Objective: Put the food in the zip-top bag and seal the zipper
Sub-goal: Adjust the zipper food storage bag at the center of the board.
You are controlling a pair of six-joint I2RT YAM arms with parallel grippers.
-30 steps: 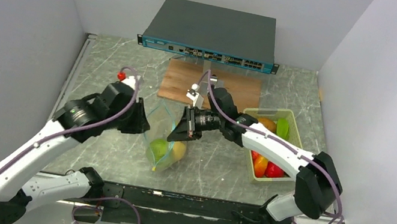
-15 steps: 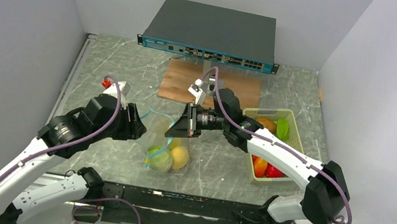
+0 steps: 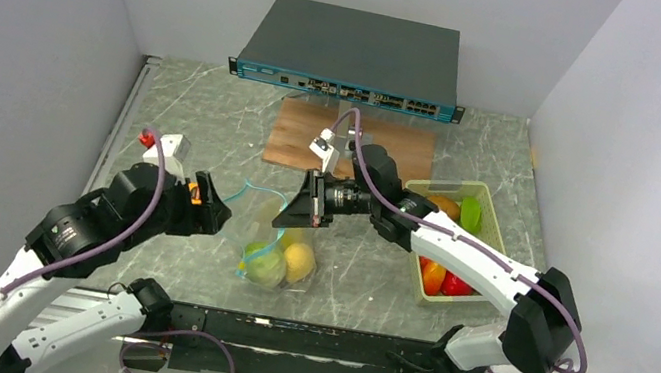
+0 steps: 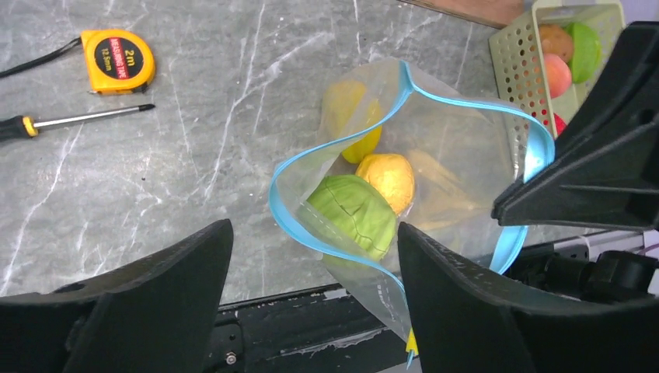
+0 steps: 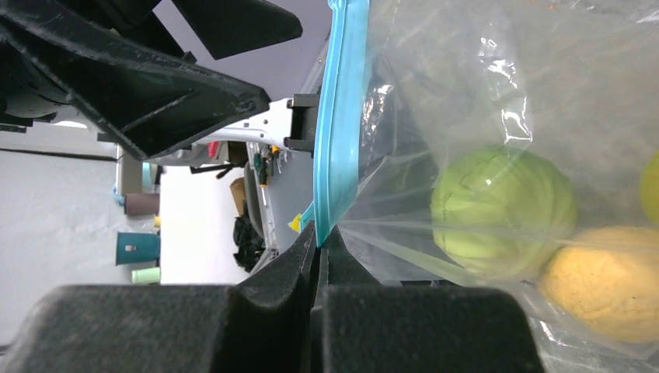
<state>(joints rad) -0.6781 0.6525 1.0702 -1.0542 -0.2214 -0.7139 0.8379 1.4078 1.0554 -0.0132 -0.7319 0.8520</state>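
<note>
The clear zip-top bag (image 3: 280, 251) hangs from my right gripper (image 3: 293, 217), its bottom on the table. My right gripper (image 5: 320, 237) is shut on the teal-blue zipper (image 5: 340, 132) at one side of the mouth. The mouth gapes open in the left wrist view, the zipper (image 4: 466, 101) curving around it. Inside lie a green fruit (image 4: 353, 214), a yellow-orange fruit (image 4: 391, 177) and a yellow one (image 4: 350, 116). My left gripper (image 3: 216, 209) is open and empty, just left of the bag; the near zipper edge shows between its fingers (image 4: 312, 233).
A pale green tray (image 3: 491, 236) right of the bag holds more food: brown-orange (image 3: 445, 207), green (image 3: 471, 213), red (image 3: 454, 284). A wooden board (image 3: 294, 135) and a network switch (image 3: 355, 49) stand behind. A yellow tape measure (image 4: 116, 61) and a screwdriver (image 4: 70, 120) lie on the table.
My left arm has drawn back to the left and toward the near edge, away from the bag's mouth. The bag has stayed in about the same spot, held by the right gripper alone.
</note>
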